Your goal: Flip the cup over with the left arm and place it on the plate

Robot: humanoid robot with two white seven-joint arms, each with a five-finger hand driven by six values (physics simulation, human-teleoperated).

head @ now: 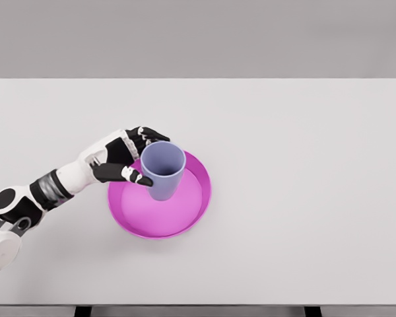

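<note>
A lavender-blue cup (163, 170) stands upright, mouth up, over the upper left part of a magenta plate (185, 214). My left hand (133, 157) comes in from the lower left and wraps the cup's left side, thumb in front and fingers (147, 135) curled behind the rim. Whether the cup's base touches the plate is unclear. The right arm does not show.
The plate lies left of centre on a wide white table (303, 165). A grey wall runs behind the table's far edge. The table's front edge lies near the bottom of the view.
</note>
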